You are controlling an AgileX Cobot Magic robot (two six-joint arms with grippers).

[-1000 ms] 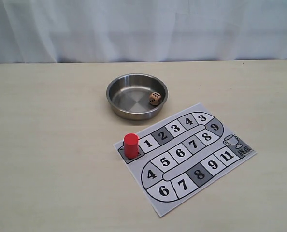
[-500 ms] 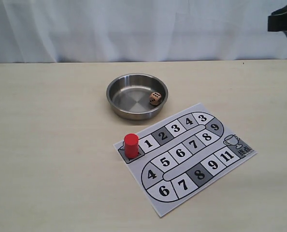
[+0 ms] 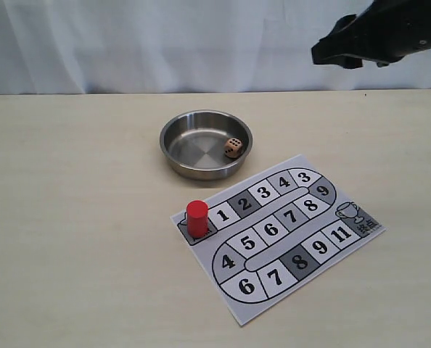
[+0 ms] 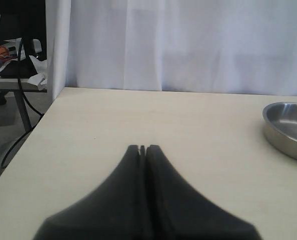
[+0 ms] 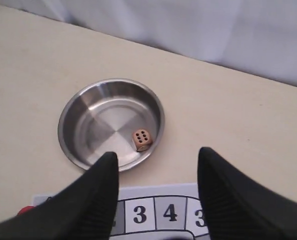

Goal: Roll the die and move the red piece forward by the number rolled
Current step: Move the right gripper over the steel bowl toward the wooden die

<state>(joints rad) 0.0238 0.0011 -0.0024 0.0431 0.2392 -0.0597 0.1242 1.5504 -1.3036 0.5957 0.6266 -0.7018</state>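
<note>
Exterior and wrist views. You have one die (image 3: 233, 147), one red piece (image 3: 196, 217), one steel dish (image 3: 201, 172), one numbered board sheet (image 3: 271, 229) and two pincers over one worktop (image 3: 70, 217).

The die rests inside the dish, against the wall at its 3 o'clock side, six pips up in the right wrist view. The red piece stands upright on the dark start square at the board's 9 o'clock corner, just beside square 1 and at 6 o'clock from the dish.

Your right pincer (image 3: 324, 54) hangs above the worktop at 2 o'clock from the dish with its jaws spread wide and nothing between them. The die lies well apart from it, between 7 and 8 o'clock.

Your left pincer (image 4: 142, 148) has its tips pressed together, empty, above bare worktop.
</note>
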